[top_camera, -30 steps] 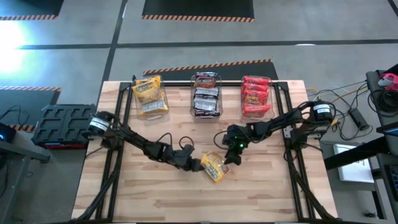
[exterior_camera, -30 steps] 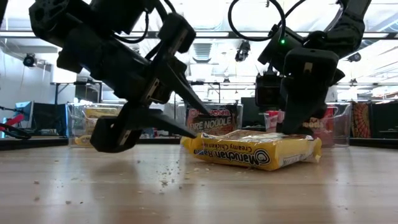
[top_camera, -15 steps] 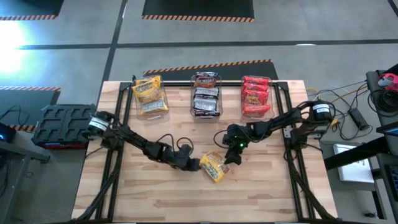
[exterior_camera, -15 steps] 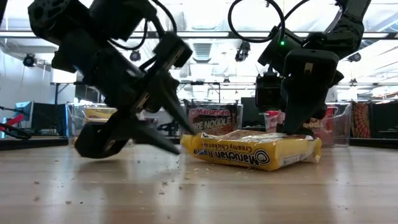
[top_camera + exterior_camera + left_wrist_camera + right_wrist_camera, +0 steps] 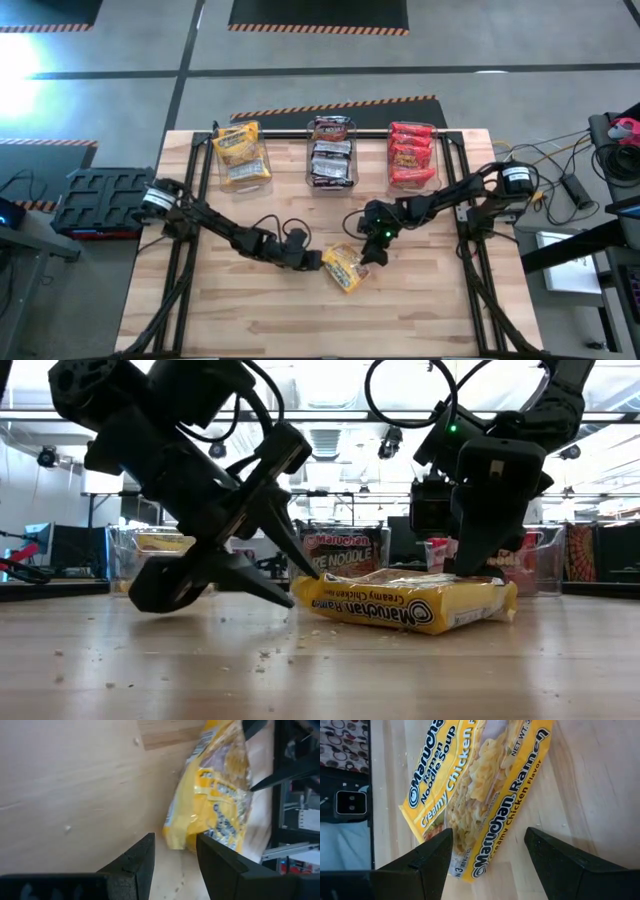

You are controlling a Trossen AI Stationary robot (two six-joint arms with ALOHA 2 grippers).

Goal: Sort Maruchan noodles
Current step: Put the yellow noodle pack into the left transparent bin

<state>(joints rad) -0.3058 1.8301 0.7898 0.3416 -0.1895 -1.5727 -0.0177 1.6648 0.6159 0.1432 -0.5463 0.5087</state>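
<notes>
The yellow crinkly Maruchan ramen packet (image 5: 343,267) lies flat mid-table, its long axis running diagonally. Your left gripper (image 5: 313,262), fingers slightly parted, sits at its near corner. Your right gripper (image 5: 487,851) hangs spread wide over its other end, holding nothing.

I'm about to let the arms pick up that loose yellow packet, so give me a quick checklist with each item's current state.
1. Yellow packet lies flat on the table: ok.
2. Left claw open, tips at the packet's edge: ok.
3. Packet actually between the left claw's fingers: not ok, it lies just ahead of them in the left wrist view.
4. Right claw open, straddling the packet's other end: ok.
5. Right claw touching the packet: cannot tell.
6. Yellow bin at the back has room: cannot tell.
</notes>
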